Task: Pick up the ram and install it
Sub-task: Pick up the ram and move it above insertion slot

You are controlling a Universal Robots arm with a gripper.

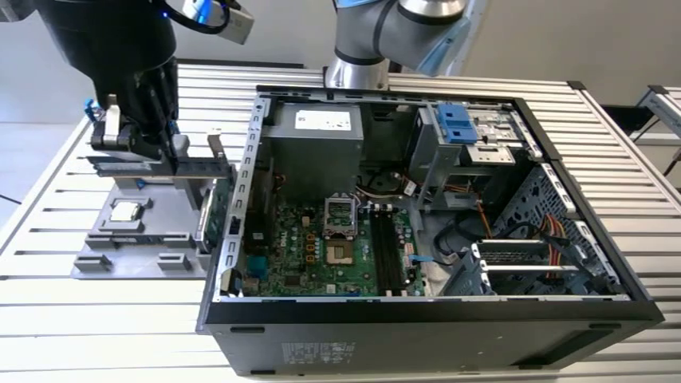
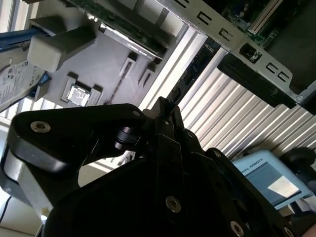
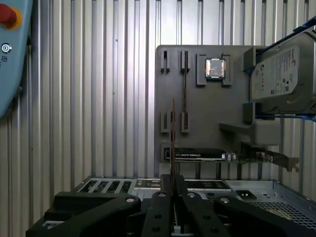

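Checking the first wrist view, we see the gripper (image 3: 173,183) with its fingers pinched tight on the ram (image 3: 172,133), a thin stick seen edge-on. The ram's long axis runs straight out from between the fingertips, in line with the pincer. We judge it lifted off the grey fixture tray (image 3: 207,123) beyond it. Farther out from the pincer on that tray sit a processor chip (image 3: 215,68) and the hard drive (image 3: 281,74). In the exterior view we place the pincer over the tray, outside the computer case (image 1: 426,315). The motherboard's memory slots (image 1: 385,251) lie well apart from the pincer, toward the exterior view's right, so the ram has to cross over the case wall.
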